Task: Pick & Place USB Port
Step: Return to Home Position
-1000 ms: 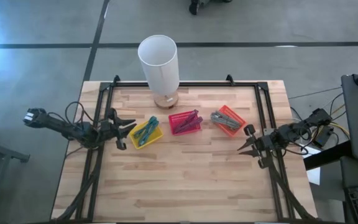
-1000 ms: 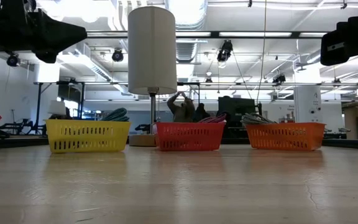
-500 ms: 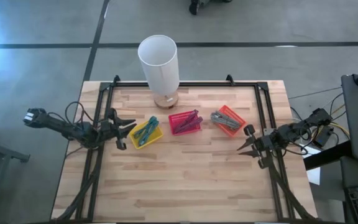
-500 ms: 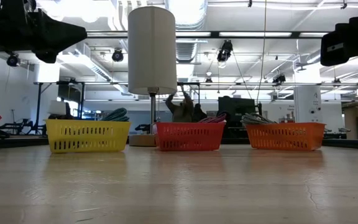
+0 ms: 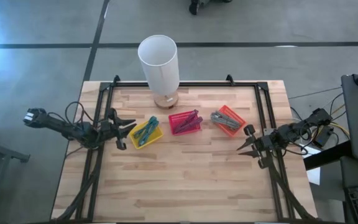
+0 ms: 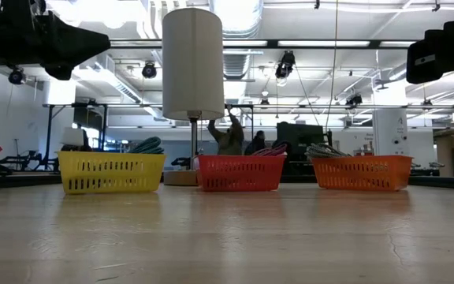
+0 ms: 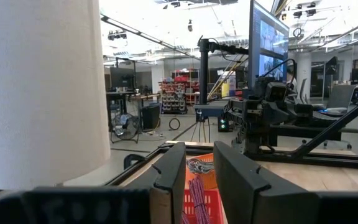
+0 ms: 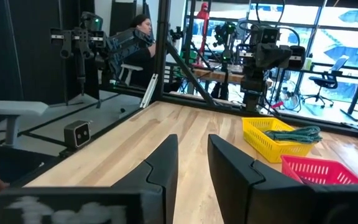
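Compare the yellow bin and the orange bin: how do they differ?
The yellow bin holds teal cables; the orange bin holds grey cables. The yellow bin lies at the row's left end, the orange bin at its right end. Both are slotted baskets on the table.

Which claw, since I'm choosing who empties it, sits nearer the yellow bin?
Left. The left claw sits right beside the yellow bin, on its outer side. The right claw is across the table, beyond the red bin and orange bin.
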`<state>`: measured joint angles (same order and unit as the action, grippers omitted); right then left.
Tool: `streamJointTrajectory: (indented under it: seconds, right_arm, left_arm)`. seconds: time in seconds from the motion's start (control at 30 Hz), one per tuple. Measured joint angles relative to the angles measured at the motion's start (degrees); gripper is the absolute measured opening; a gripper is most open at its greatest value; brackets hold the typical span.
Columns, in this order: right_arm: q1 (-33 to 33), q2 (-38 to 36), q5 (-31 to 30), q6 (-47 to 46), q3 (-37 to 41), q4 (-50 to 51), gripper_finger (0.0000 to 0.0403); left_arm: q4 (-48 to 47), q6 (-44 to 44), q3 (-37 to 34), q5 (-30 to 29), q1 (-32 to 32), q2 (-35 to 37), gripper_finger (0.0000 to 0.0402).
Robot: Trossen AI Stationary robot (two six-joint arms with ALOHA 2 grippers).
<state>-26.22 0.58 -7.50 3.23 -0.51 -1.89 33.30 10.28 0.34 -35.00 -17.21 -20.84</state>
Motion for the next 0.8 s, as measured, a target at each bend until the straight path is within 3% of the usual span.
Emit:
streamJointTrajectory:
  seconds: [0.43, 0.8]
  right_arm:
    - [0.0, 0.0, 0.0, -0.1, 0.0, 0.0, 0.0063]
    - [0.0, 0.0, 0.0, 0.2, 0.0, 0.0, 0.0076]
  left_arm:
    - [0.0, 0.0, 0.0, 0.0, 0.0, 0.0, 0.009]
    - [0.0, 0.0, 0.0, 0.0, 0.0, 0.0, 0.009]
